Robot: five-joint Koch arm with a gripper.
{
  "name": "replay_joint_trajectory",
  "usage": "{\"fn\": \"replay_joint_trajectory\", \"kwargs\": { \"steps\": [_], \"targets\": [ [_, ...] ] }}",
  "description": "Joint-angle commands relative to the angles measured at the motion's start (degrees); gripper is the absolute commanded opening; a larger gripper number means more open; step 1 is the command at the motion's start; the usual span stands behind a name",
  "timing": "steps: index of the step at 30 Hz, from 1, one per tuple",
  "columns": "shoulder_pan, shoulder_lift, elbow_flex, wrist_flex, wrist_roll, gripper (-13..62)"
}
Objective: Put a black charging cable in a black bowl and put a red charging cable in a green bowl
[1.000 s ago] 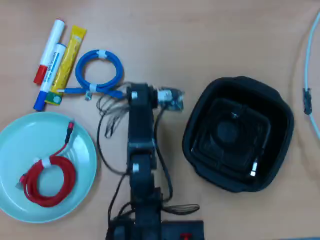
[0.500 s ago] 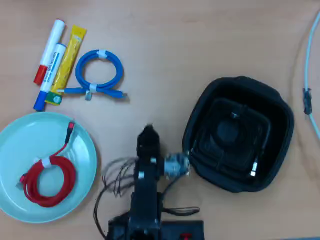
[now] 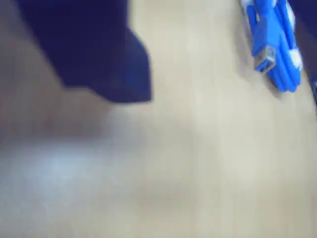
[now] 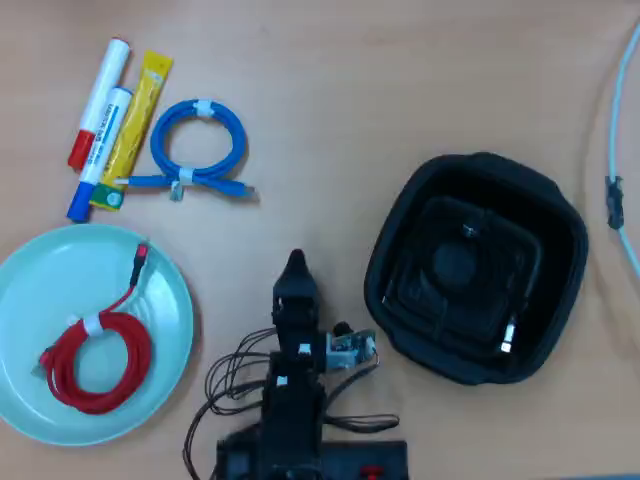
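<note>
green bowl point(image 4: 160, 260): lower left of overhead view, on the counter point(image 4: 400, 80); holds the red charging cable point(image 4: 95, 355), coiled w/ white tie, plug tail running up toward the rim.
black bowl point(image 4: 395, 240): right of centre in overhead view; holds the black charging cable point(image 4: 470, 300), dark on dark so coil hard to trace, silvery plug tips visible inside near top & lower right.
claw point(image 4: 296, 264): over bare counter between the two bowls, tip pointing up-frame; nothing seen in it; jaws overlap from above, but in wrist view, blurred dark part point(image 3: 94, 49) and all, they are part open.
blue cable point(image 4: 197, 150): coiled on counter above green bowl, not in any container; also top right in wrist view point(image 3: 275, 44).
markers point(image 4: 97, 115): two, side by side, top left, w/ yellow packet point(image 4: 135, 125) just beside them.
pale cable point(image 4: 620, 160): along right edge, on counter.
</note>
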Motion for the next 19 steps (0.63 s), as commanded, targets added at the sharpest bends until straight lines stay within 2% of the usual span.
{"fn": "replay_joint_trajectory", "kwargs": {
  "steps": [1, 19],
  "targets": [
    [-0.09, 1.93, 1.41, -4.22, 0.62, 34.4],
    [0.00, 0.09, 1.41, 2.99, 0.62, 33.6]
  ]
}}
